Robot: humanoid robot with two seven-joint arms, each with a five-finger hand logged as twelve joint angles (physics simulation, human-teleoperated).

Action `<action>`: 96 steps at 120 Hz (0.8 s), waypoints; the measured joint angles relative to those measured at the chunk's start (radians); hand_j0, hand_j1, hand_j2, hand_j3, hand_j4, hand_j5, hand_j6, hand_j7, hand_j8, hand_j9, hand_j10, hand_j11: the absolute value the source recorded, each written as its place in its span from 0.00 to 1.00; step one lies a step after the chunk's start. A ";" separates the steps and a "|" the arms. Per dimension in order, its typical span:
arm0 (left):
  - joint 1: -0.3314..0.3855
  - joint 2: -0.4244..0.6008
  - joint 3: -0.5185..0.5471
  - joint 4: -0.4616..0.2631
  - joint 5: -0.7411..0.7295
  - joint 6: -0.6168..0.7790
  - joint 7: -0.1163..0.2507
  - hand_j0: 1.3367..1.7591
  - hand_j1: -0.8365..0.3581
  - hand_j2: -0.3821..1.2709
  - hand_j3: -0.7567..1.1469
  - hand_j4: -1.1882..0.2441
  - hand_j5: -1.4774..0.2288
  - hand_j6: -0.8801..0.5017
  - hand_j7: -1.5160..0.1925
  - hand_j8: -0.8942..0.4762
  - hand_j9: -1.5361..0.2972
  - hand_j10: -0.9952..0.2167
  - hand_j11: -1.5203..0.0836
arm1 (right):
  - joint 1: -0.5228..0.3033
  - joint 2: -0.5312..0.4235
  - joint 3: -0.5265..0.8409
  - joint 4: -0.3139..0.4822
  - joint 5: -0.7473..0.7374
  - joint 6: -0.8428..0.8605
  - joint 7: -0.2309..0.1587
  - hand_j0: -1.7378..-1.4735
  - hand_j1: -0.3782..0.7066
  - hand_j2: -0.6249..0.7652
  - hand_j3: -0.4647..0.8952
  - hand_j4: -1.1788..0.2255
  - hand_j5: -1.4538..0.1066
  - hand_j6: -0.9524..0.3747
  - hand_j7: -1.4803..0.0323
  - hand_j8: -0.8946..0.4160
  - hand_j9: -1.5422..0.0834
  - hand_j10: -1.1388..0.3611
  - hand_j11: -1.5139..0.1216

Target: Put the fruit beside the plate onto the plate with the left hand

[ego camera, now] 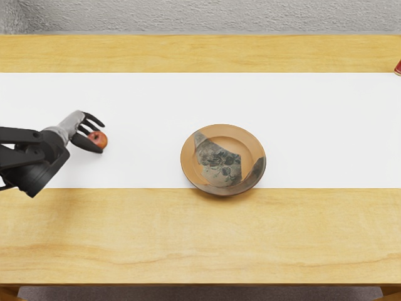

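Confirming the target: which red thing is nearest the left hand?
The small red fruit beside the left hand; the other red thing is cut off at the far right.

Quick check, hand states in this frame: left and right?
Left hand: open, fingers spread around the fruit, not closed on it.
Right hand: not in view.

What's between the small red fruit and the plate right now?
Nothing stands there. In the head view, only a bare stretch of the white runner separates the fruit from the plate.
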 joint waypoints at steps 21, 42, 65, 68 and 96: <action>-0.001 0.003 0.016 0.000 0.005 0.001 0.000 0.75 0.48 0.42 0.40 0.39 0.39 0.27 0.40 0.27 0.38 0.32 0.43 | 0.000 0.000 0.000 0.000 0.000 0.000 0.000 0.30 0.03 0.45 0.34 0.84 0.93 0.72 0.98 0.68 0.95 0.76 0.93; -0.008 0.003 0.024 -0.001 0.000 0.000 0.000 0.76 0.47 0.47 0.40 0.36 0.35 0.28 0.37 0.27 0.35 0.27 0.39 | 0.000 0.000 0.000 0.000 0.000 0.000 0.000 0.30 0.03 0.45 0.34 0.84 0.93 0.72 0.98 0.68 0.95 0.76 0.93; -0.040 -0.017 0.025 -0.001 -0.002 0.000 0.000 0.76 0.44 0.55 0.40 0.35 0.31 0.29 0.35 0.27 0.33 0.24 0.37 | 0.000 0.000 0.000 0.000 0.000 0.000 0.000 0.30 0.03 0.45 0.34 0.84 0.93 0.72 0.98 0.68 0.95 0.76 0.93; -0.043 -0.021 0.025 -0.001 -0.002 0.000 -0.001 0.76 0.44 0.56 0.40 0.34 0.31 0.29 0.34 0.26 0.33 0.24 0.36 | 0.000 0.000 0.000 0.000 0.000 0.000 0.000 0.30 0.03 0.45 0.34 0.84 0.93 0.72 0.98 0.68 0.95 0.76 0.93; -0.082 -0.064 0.024 -0.003 -0.002 -0.001 -0.001 0.76 0.41 0.56 0.40 0.34 0.29 0.31 0.33 0.28 0.32 0.24 0.35 | 0.000 0.000 0.000 0.000 0.000 0.000 0.000 0.30 0.03 0.45 0.34 0.84 0.93 0.72 0.98 0.68 0.95 0.76 0.93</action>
